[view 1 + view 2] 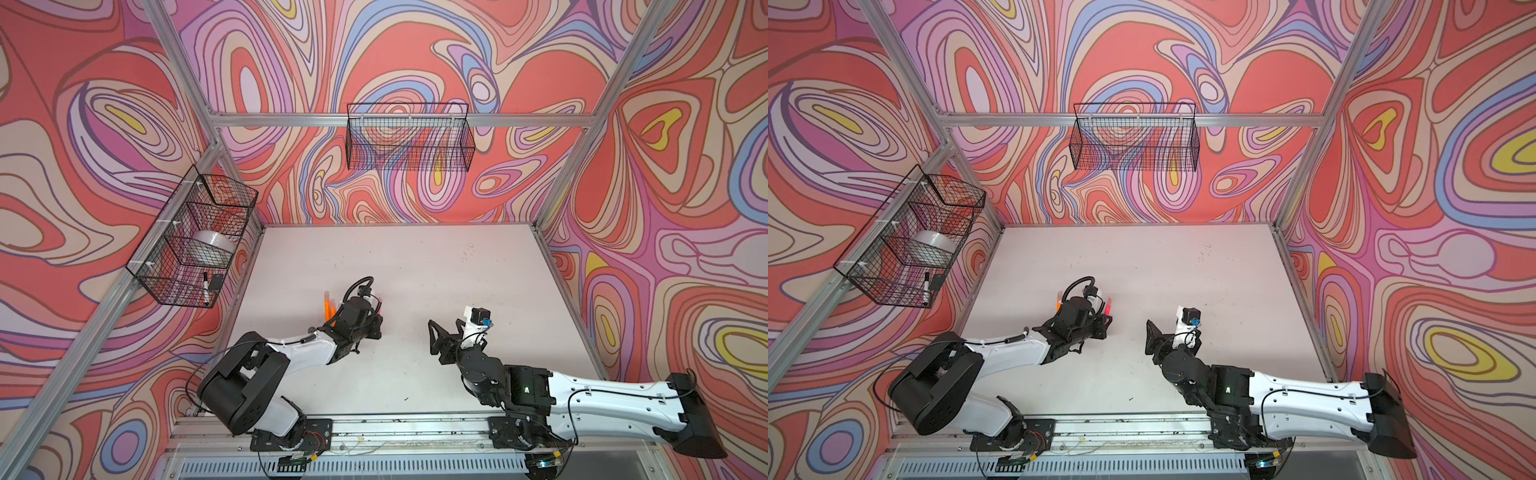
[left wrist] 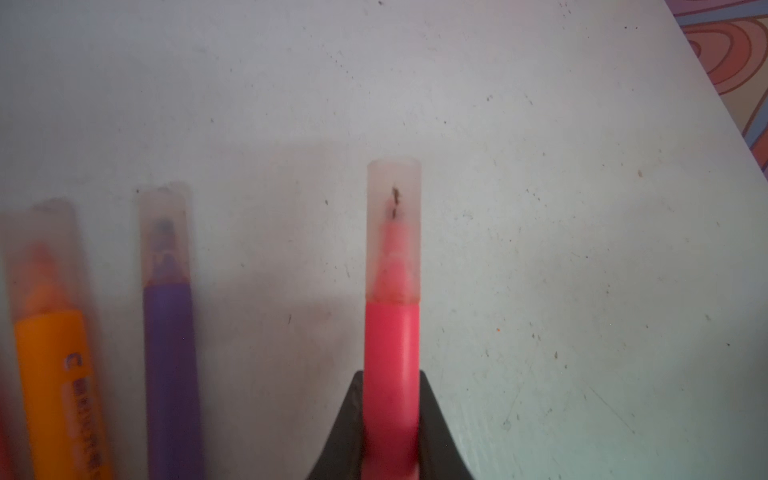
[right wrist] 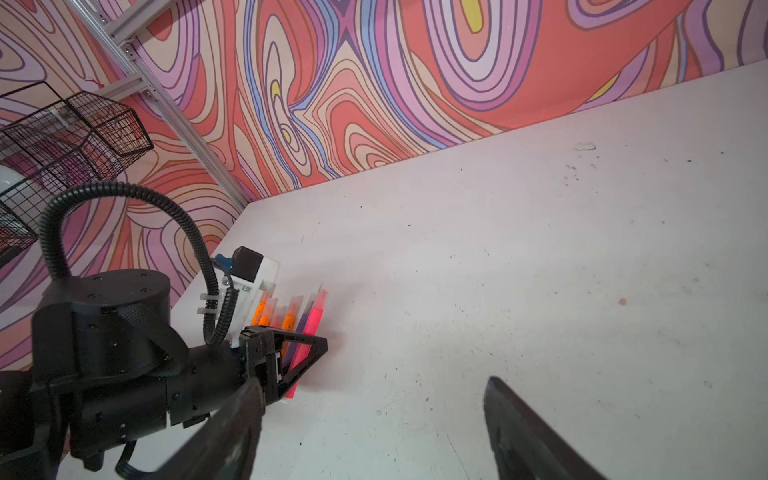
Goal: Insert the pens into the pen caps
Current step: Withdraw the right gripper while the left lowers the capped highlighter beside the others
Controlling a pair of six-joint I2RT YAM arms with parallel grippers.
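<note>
Pens (image 3: 291, 320) lie in a capped row left of centre: orange pen (image 2: 54, 395), purple pen (image 2: 170, 374), then the pink pen (image 2: 390, 332), its cap (image 2: 394, 232) seemingly seated, pinched by the left gripper (image 2: 390, 382). The next move is probably to lay it beside purple and let go. Further right, the right gripper (image 3: 372, 384) hangs spread and empty. The table (image 1: 457, 270) has bare room right and far, and its left edge lies nearer.

So the left tool (image 1: 1106, 322) is out over the middle of the white bench (image 1: 1183, 270), a pink pen (image 1: 1108, 308) poking out just past it and an orange pen (image 1: 1057, 305) peeking from behind the arm (image 1: 1017, 353) on the other side. The right tool (image 1: 1148, 337) sits close by but apart from it. Side-wall wire basket (image 1: 888, 286) has a black-and-white marker (image 1: 926, 286) in it.
</note>
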